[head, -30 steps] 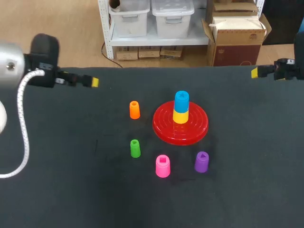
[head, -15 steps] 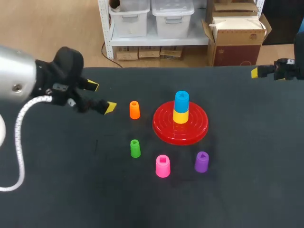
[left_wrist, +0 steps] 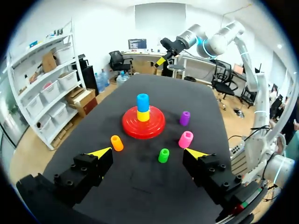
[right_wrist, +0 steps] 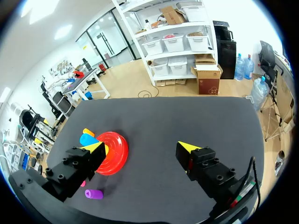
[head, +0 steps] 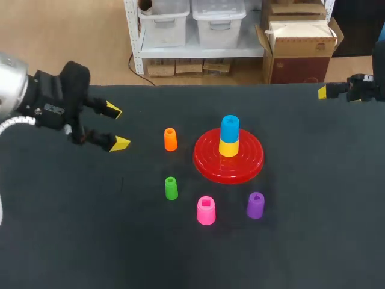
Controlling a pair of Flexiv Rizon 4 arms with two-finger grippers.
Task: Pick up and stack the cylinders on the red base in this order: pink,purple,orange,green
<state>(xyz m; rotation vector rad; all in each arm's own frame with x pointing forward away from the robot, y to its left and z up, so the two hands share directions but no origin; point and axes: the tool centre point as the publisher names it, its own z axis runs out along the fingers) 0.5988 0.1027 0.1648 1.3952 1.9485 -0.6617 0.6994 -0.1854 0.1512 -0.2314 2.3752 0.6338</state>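
My left gripper [head: 117, 126] hovers over the table's left part, fingers spread wide, nothing between them. In its wrist view the same gripper [left_wrist: 148, 152] faces all the task pieces:

- The orange cylinder [head: 170, 139] stands nearest, just ahead of it.
- The green cylinder [head: 171, 188] stands ahead, roughly on the line between the two fingers.
- The pink cylinder [head: 206, 211] and the purple cylinder [head: 255, 205] stand farther out, the purple one beyond the pink.
- The red base [head: 240, 165] sits past the orange cylinder. It carries a yellow cylinder [head: 228, 148] with a blue cylinder [head: 230, 127] on top.

All four loose cylinders stand upright on the cloth, apart from each other.

My right gripper [right_wrist: 141, 147] is also parted and empty (held at the table's far right edge, well apart from the base).
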